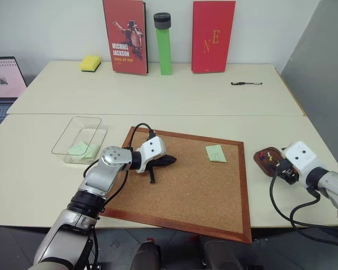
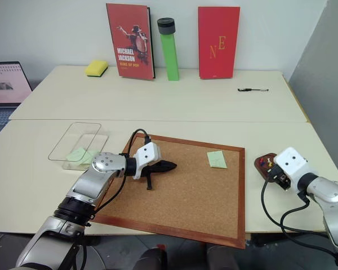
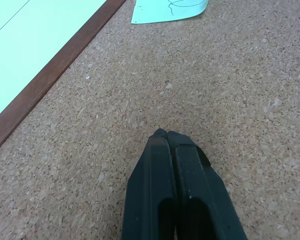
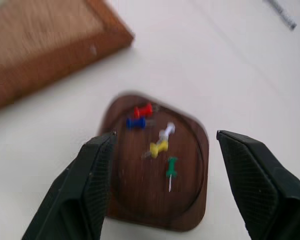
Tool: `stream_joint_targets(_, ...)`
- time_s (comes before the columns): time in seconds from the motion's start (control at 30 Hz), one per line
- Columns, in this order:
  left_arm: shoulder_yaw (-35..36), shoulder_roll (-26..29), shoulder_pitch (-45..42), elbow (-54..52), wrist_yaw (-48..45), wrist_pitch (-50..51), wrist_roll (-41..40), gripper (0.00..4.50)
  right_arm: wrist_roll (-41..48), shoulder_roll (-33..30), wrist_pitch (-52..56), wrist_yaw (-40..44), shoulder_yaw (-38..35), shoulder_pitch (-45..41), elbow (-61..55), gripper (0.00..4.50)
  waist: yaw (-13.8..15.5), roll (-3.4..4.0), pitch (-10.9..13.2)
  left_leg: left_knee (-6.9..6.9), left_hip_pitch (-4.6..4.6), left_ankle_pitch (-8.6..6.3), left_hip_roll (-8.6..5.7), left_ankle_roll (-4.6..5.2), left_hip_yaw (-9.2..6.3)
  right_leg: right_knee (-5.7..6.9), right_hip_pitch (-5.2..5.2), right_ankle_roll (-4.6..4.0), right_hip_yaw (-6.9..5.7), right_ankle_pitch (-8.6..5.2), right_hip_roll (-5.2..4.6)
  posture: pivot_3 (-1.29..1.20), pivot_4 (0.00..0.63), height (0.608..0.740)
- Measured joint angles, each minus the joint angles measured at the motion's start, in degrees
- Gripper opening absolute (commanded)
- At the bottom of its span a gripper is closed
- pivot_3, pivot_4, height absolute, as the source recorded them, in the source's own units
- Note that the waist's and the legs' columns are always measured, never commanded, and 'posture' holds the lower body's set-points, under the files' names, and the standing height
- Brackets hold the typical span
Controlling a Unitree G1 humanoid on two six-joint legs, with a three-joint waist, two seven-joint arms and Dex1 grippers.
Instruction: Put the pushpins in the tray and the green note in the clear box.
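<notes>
A white wall backs two pale benches (image 1: 158,95) pushed together. Against the wall stand a red book (image 1: 125,36) with a dancer on its cover, a tall green tube (image 1: 164,44) and a second red book (image 1: 213,36); a yellow sponge (image 1: 90,63) lies to their left, a black pen (image 1: 246,83) far right, and a laptop (image 1: 4,84) at the left edge.

On the near bench lies a large wood-framed corkboard (image 1: 197,191). Left of it sits the clear box (image 1: 79,138), with pale green slips inside at its near end. The green note (image 1: 216,153) lies flat on the cork near the board's far right corner.

The left end effector (image 1: 168,161) rests low over the cork's left part, pointing right, its two black fingers (image 3: 175,190) pressed together with nothing between them; the note is well apart from it.

Just right of the board sits the tray (image 4: 140,195), a small dark brown dish. The right end effector (image 4: 165,190) hovers at it, fingers spread wide and empty. The pushpins (image 4: 160,145) lie loose in the tray: red, blue, white, yellow and green.
</notes>
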Motion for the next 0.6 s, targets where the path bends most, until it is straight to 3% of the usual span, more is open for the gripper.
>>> stream_joint_targets(0.3, 2.21, 1.01, -0.83, -1.70, -0.26, 0.44, -1.62, 0.00, 5.17, 3.87, 2.72, 1.09, 1.63, 0.53, -9.19, 3.30, 0.08, -0.04, 0.04, 0.00, -0.04, 0.00, 0.00, 0.00, -0.01, 0.00, -0.03, -0.01, -0.01, -0.01, 0.00, 0.00, 0.150, 0.740)
stream_joint_targets(0.6, 4.38, 1.79, -4.40, -8.12, -5.58, 7.63, -8.26, 1.65, 7.05, 4.47, 4.75, 1.14, 4.44, 0.62, -11.91, 3.36, 0.40, -0.04, 0.04, -0.01, -0.14, 0.00, 0.00, 0.00, -0.01, -0.03, -0.09, 0.01, -0.02, 0.00, -0.01, 0.00, 0.150, 0.740)
